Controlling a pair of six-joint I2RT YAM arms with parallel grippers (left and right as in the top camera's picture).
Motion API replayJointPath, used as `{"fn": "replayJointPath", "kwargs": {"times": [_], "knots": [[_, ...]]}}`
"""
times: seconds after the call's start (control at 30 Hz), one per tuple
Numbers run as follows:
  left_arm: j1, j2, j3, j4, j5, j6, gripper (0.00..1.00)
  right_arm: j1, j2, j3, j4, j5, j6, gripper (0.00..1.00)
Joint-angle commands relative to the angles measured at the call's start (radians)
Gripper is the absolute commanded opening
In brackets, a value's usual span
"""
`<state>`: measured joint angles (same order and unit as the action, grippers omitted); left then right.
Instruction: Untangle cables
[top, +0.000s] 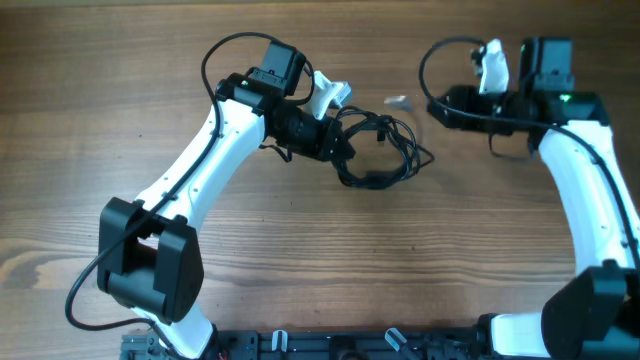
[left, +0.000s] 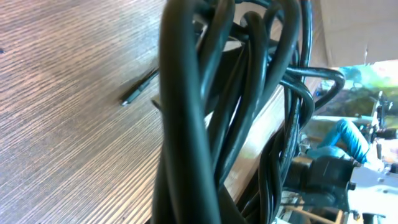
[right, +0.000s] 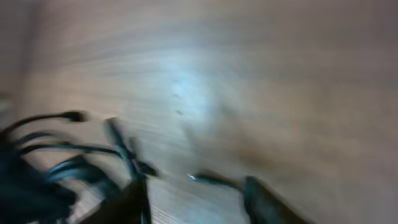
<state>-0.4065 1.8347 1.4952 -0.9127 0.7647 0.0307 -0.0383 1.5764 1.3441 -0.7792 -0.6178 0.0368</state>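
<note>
The cables (top: 385, 150) form a black tangled coil at the table's middle, held well up off the table by its left side. My left gripper (top: 343, 148) is shut on that side of the coil. In the left wrist view the cables (left: 205, 112) fill the picture right at the jaws and hide the fingers. One loose plug end (left: 138, 87) hangs in the air from the coil, and the same plug end (top: 398, 101) shows from overhead. My right gripper (top: 436, 106) hovers right of the coil, open, holding nothing. The right wrist view is blurred: its fingers (right: 134, 199) stand apart, with the cables (right: 56, 168) at left.
The wooden table (top: 300, 260) stretches around both arms. Thicker black wires (top: 440, 55) loop from the right arm near its wrist. A black rail (top: 340, 345) runs along the front edge between the arm bases.
</note>
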Motion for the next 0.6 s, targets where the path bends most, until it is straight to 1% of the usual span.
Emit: {"fn": "replayJointPath", "kwargs": {"times": [0.0,0.13,0.23,0.37,0.4,0.5,0.57], "knots": [[0.005,0.000,0.001,0.030,0.036,-0.172,0.04,0.023,-0.088,0.052,-0.001,-0.159,-0.180,0.62],[0.004,0.000,0.001,0.041,0.039,-0.360,0.04,0.100,-0.093,0.052,-0.023,-0.154,-0.267,0.62],[0.005,0.000,0.001,0.037,0.052,-0.450,0.04,0.177,-0.093,0.051,-0.013,-0.043,-0.273,0.60],[0.005,0.000,0.001,0.038,0.173,-0.465,0.04,0.243,-0.089,0.051,-0.006,0.110,-0.274,0.58],[0.005,0.000,0.001,0.037,0.230,-0.465,0.04,0.257,-0.085,0.051,-0.005,0.149,-0.278,0.57],[0.005,0.000,0.001,0.037,0.304,-0.465,0.04,0.268,-0.068,0.051,-0.007,0.163,-0.304,0.54],[0.007,0.000,0.001,0.037,0.320,-0.464,0.04,0.268,-0.053,0.051,-0.014,0.162,-0.319,0.53]]}}
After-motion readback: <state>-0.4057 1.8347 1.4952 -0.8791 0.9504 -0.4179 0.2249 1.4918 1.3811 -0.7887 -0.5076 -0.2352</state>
